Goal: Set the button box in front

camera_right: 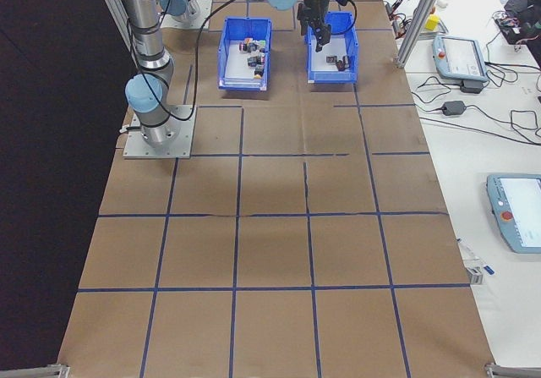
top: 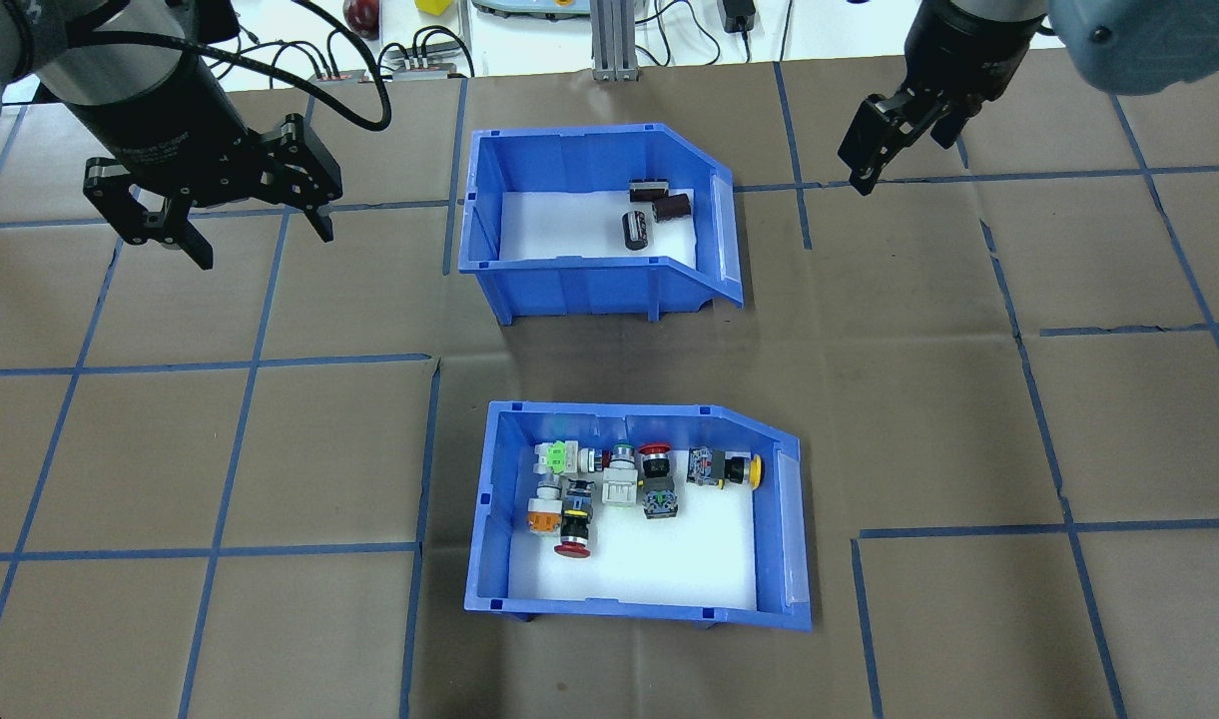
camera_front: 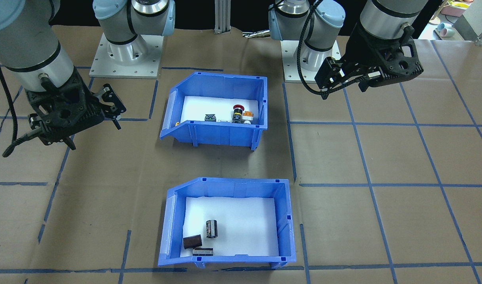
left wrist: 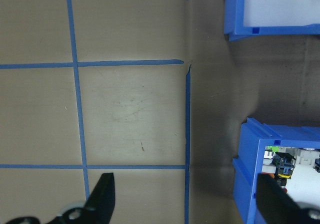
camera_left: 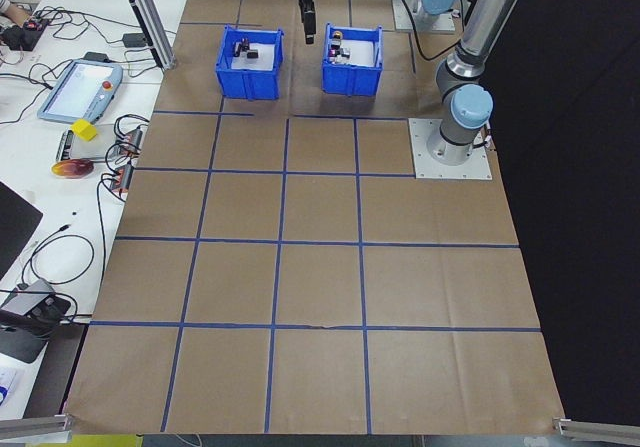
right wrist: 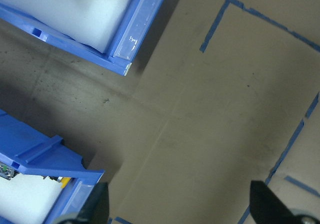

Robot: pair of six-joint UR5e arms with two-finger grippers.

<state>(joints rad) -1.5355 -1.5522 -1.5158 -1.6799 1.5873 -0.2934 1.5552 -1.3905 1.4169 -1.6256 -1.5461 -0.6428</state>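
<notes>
Above bare table, both grippers' fingers (top: 202,255) spread wide, empty

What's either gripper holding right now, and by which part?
Nothing. The left gripper and right gripper both hang open above the table, clear of the button box and the other bin.

Blue button box (top: 637,519), upright on the table, nearest the robot

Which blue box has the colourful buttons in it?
The button box, the blue bin nearer the robot's base, holds red, yellow, green and orange buttons. The other blue bin holds only dark cylinders.
</notes>
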